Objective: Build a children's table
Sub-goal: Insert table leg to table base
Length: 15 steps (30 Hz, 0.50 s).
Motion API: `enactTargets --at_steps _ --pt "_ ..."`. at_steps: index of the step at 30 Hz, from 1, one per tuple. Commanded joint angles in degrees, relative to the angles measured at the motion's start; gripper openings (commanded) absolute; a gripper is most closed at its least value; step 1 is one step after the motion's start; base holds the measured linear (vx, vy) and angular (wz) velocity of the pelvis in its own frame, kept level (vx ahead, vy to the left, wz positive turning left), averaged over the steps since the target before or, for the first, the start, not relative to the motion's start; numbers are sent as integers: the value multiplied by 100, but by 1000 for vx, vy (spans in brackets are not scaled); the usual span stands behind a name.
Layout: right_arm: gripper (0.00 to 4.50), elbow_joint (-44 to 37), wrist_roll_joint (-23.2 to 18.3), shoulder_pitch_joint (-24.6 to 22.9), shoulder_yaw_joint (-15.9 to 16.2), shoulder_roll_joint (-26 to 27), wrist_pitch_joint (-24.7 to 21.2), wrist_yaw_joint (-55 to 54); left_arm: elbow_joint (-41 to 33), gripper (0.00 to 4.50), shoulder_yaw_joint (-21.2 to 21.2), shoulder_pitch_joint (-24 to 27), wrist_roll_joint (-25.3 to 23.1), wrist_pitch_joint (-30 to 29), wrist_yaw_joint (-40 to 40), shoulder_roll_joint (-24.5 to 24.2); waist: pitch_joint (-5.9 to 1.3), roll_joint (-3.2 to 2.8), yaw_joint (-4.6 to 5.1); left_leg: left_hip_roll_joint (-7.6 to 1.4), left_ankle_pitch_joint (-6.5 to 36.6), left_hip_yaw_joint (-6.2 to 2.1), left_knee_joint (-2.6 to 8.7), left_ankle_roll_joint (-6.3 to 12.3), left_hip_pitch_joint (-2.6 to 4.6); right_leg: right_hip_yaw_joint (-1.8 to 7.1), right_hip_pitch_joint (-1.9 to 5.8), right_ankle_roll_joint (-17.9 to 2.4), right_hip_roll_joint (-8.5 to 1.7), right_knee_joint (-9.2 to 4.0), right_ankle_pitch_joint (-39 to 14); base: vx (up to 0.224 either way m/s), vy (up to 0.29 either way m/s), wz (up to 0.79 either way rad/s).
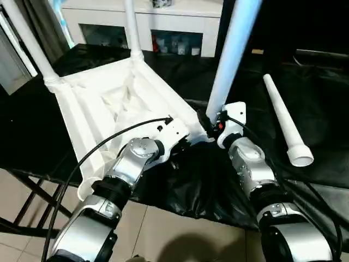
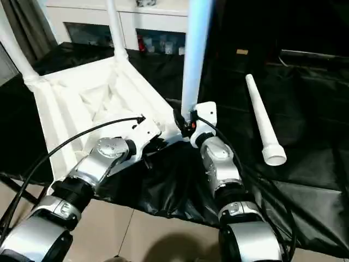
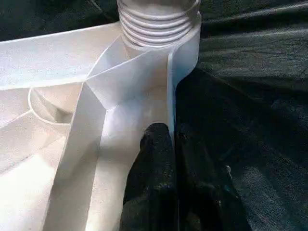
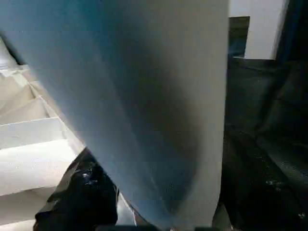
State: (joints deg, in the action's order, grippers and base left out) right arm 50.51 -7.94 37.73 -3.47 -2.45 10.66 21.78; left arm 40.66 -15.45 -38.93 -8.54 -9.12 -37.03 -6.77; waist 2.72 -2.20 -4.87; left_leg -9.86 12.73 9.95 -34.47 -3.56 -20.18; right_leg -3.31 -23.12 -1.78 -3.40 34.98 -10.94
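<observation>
- Silver forearms fill the near part of the head views; at their ends, the left gripper [image 1: 173, 126] and the right gripper [image 1: 214, 121] meet at the near corner of the tabletop [image 1: 117, 101].
- White and ribbed, the tabletop lies upside down on the black-covered table [image 1: 316, 103], and its near corner is the one being worked on.
- Held by the right gripper, the third leg [image 1: 232, 49] stands almost upright over that corner. The black fingers [image 4: 79, 190] are clenched on its lower part, close to the socket.
- In the left wrist view, the left gripper's fingers [image 3: 154, 159] are clamped on the thin rim wall of the tabletop, just beside the threaded socket [image 3: 159, 21]. This grip steadies the top.
- Two legs [image 1: 131, 27] already stand in the far corners. The fourth leg [image 1: 286, 123] lies loose on the black cloth, well apart to the right.
- I judge that the step in hand is seating the third leg. To do it well, keep the leg straight in line with the socket while turning or pressing, so the thread is not crossed.
- Left grip should hold firm, because the top may slide on the smooth cloth.
- Beyond the table stands a white cabinet [image 1: 180, 22].
</observation>
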Motion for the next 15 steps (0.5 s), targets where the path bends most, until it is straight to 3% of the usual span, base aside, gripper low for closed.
enactTargets --at_steps 1,3,6,7,9,15 --pt "310 207 5 -56 144 130 -120 241 -354 0 47 -41 116 183 -65 -6 -349 22 -23 -335 604 -122 428 489 -23 293 342 -1488 -567 -380 -411 0 0 0" --pt "346 210 6 -43 140 107 -107 293 -378 0 42 -23 120 190 -102 -32 -357 10 -32 -341 523 -120 418 523 -23 293 341 -1522 -571 -361 -304 0 0 0" --pt "357 208 -47 -22 128 79 -89 495 -446 0 23 27 132 200 -177 -67 -356 -4 -36 -341 496 -115 409 572 -23 285 337 -1548 -572 -354 -247 0 0 0" --pt "323 209 -50 -15 124 70 -78 536 -476 0 13 46 135 201 -207 -76 -355 -2 -33 -344 470 -115 408 584 -26 282 338 -1557 -567 -350 -211 0 0 0" --pt "325 216 -64 16 96 53 -81 601 -548 0 -8 87 150 188 -278 -93 -355 -7 -31 -343 463 -116 406 593 -32 281 344 -1559 -571 -344 -185 0 0 0" --pt "273 264 -93 90 72 -9 -117 794 -670 0 -55 160 164 158 -404 -121 -358 -22 -32 -348 381 -115 399 623 -38 270 340 -1585 -565 -332 -100 0 0 0"
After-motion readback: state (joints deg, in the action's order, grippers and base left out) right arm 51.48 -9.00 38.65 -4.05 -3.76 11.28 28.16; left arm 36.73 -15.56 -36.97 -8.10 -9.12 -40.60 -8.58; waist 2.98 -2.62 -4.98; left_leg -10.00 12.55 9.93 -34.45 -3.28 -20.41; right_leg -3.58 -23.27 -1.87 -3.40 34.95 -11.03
